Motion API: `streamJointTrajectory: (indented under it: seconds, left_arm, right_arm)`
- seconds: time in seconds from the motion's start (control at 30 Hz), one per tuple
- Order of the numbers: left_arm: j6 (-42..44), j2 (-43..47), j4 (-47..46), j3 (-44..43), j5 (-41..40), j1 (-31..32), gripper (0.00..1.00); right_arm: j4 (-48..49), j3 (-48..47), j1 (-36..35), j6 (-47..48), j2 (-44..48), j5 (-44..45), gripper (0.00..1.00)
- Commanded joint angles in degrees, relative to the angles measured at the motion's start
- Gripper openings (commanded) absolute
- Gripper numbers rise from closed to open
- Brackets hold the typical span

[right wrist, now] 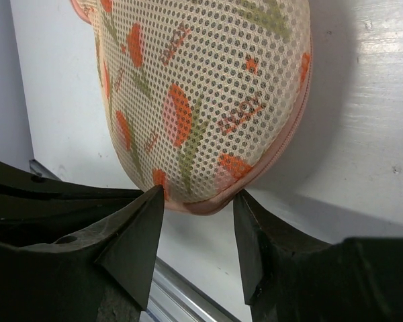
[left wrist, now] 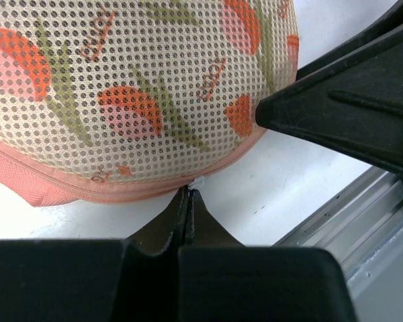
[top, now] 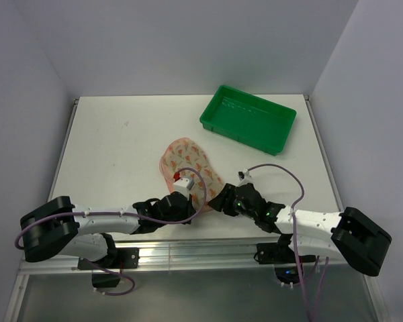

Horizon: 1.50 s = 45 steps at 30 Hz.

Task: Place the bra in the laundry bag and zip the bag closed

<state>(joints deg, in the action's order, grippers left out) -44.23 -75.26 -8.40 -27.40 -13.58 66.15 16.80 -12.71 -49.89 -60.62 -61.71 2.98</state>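
Observation:
The laundry bag point(top: 188, 164) lies in the middle of the table as a peach-pink mesh dome with orange and green marks, its two halves folded together. In the left wrist view the laundry bag point(left wrist: 141, 87) fills the top, with its zip rim along the lower edge. My left gripper point(left wrist: 188, 193) is shut, pinching a small white zip pull point(left wrist: 197, 182) at the rim. My right gripper point(right wrist: 198, 196) is open, its fingertips either side of the bag's near end point(right wrist: 208, 107). In the top view, the left gripper point(top: 186, 199) and right gripper point(top: 220, 200) meet at the bag's near end. The bra is not in view.
A green plastic tray point(top: 248, 119) stands at the back right. The table's metal front rail point(top: 201, 253) runs just in front of both grippers. A right gripper finger point(left wrist: 336, 114) shows at the right of the left wrist view.

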Motion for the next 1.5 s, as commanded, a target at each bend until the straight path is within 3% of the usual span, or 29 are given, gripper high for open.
streamJointTrajectory:
  seconds: [0.0,0.13,0.27,0.3,0.33,0.43,0.47,0.6,0.7,0.9,1.13,1.37,1.47]
  left_arm:
    - [-0.16,0.64,-2.58,0.06,-2.32,0.3,0.0]
    - [-0.77,1.52,-2.23,0.59,-3.29,0.38,0.0]
    - [-0.69,2.23,-1.88,0.94,-2.24,0.3,0.02]
    - [-0.34,2.14,-1.53,0.86,-0.58,0.3,0.06]
    - [-0.25,2.23,-1.35,1.2,0.39,0.38,0.24]
    - [-1.12,4.51,-0.48,3.04,2.68,0.38,0.55]
    - [-1.47,5.3,-0.12,3.49,2.77,0.38,0.56]
    - [-2.53,6.62,-0.56,4.46,3.21,0.38,0.55]
    - [-2.79,5.75,-1.26,4.11,1.37,0.38,0.55]
    - [-1.83,1.79,-4.69,2.62,-0.48,0.38,0.52]
    - [-2.27,1.52,-6.27,1.82,-4.34,0.38,0.38]
    - [-1.92,0.56,-8.65,1.47,-4.87,0.38,0.37]
    - [-1.83,0.21,-8.56,1.29,-4.87,0.38,0.22]
  right_arm:
    - [4.21,0.32,0.32,-0.2,-0.69,-0.96,0.52]
    - [4.21,0.84,0.41,-0.46,-0.08,0.26,0.35]
    - [3.77,-0.12,0.58,0.5,-0.6,-0.34,0.45]
    - [3.77,-0.38,0.58,0.59,-0.78,-0.61,0.47]
    - [3.86,-0.39,0.58,0.59,-1.21,-0.61,0.47]
    - [4.21,-0.47,0.58,0.68,-1.65,-0.43,0.43]
    - [4.38,-0.47,0.58,0.5,-1.74,-0.43,0.4]
    - [5.79,-0.47,0.58,0.42,-2.18,-1.05,0.15]
    - [5.96,-0.21,0.49,0.42,-2.27,-1.4,0.1]
    - [5.62,0.14,0.49,0.68,-1.3,-1.49,0.07]
    - [6.23,0.14,0.49,0.94,-2.27,-2.54,0.03]
    - [6.14,0.05,0.23,1.12,-2.71,-2.72,0.02]
    - [5.7,-0.12,0.14,1.29,-2.27,-2.63,0.02]
